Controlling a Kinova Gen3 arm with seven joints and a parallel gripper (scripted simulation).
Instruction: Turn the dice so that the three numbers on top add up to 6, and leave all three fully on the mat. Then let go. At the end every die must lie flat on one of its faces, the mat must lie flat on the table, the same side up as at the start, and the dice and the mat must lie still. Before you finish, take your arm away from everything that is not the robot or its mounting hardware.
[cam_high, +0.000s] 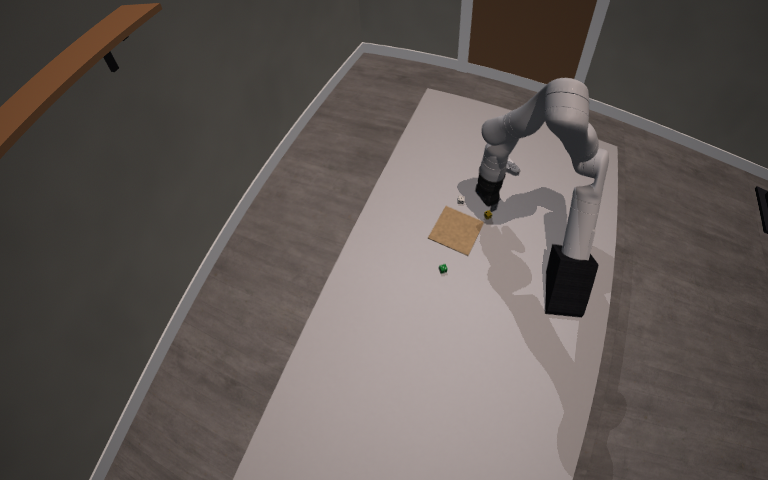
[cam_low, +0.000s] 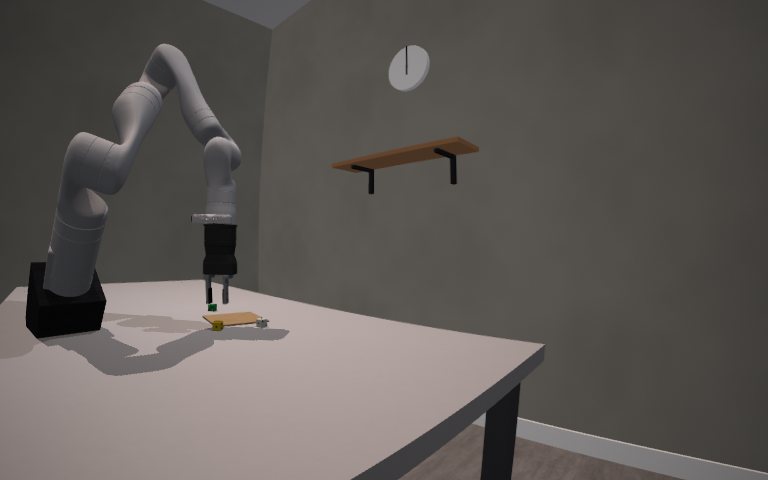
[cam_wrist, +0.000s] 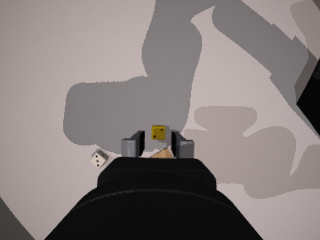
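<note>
From the top view, I see the cork-coloured mat on the bench, with the yellow die, white die and green die all off it.

In the exterior view, the claw points down above the bench, its fingers apart, with nothing between them. The yellow die sits at left, the white one to its right, the green one on the far side.

Through the wrist view, the yellow die's top shows two pips; the white die lies to the left.
</note>
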